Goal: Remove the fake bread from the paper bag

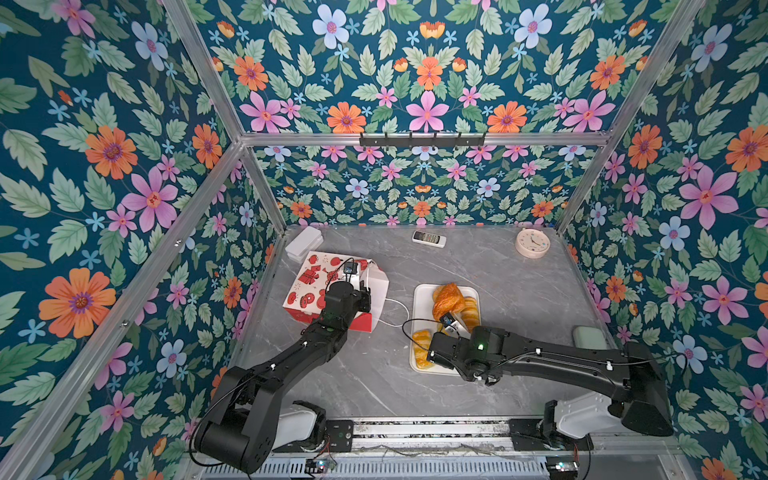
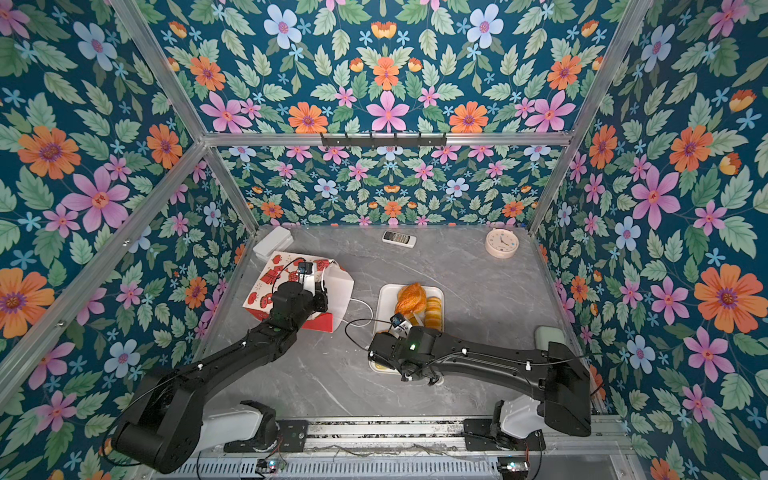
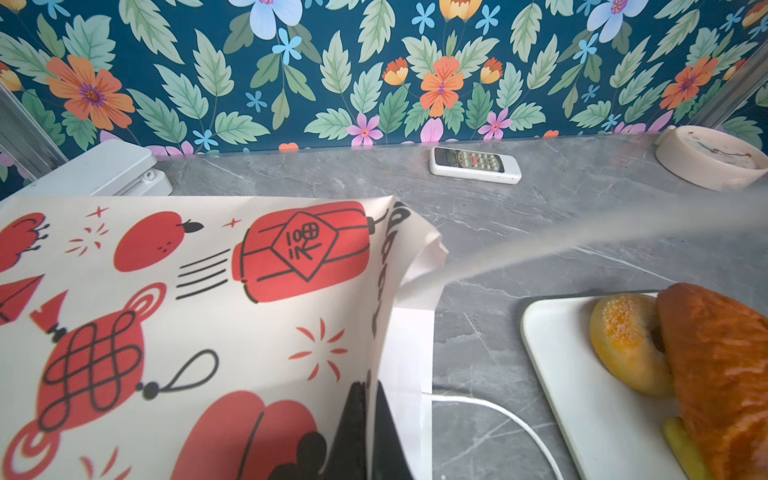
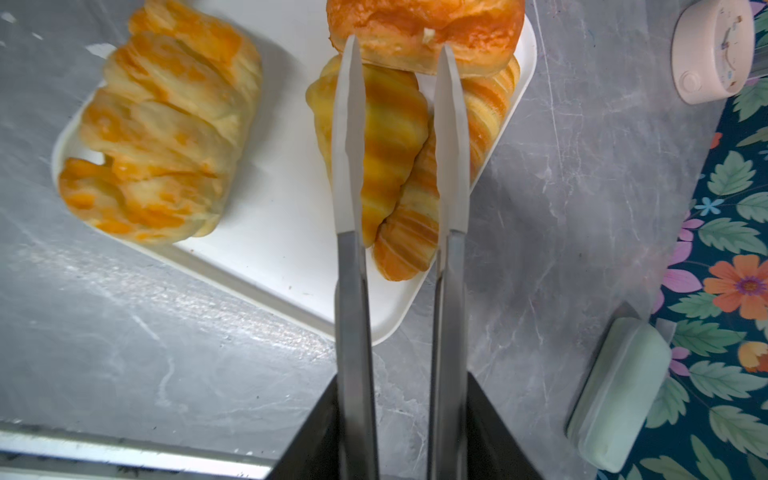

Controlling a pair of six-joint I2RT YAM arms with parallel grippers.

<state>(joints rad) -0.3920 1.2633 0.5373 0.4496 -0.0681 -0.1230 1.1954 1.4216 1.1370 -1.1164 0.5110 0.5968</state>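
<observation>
Closest to the lens, my right gripper (image 4: 399,43) stands with its jaws apart and nothing between them. Its pale fingers (image 4: 347,137) hover over a striped yellow croissant (image 4: 390,137) lying on the white tray (image 4: 282,241). Touching it on the tray is a second croissant (image 4: 486,99), with an orange-brown loaf (image 4: 424,20) across their ends and a plaited piece (image 4: 166,133) apart to one side. The left wrist view adds a ring bagel (image 3: 623,340). All the fake bread (image 1: 448,302) I can see is on that tray, right of the paper bag (image 1: 316,286). The bag lies on its side on the grey table (image 1: 374,374), mouth toward the tray. My left gripper (image 3: 372,415) is clamped on the bag's rim at that mouth. Whether any bread is inside, I cannot tell.
</observation>
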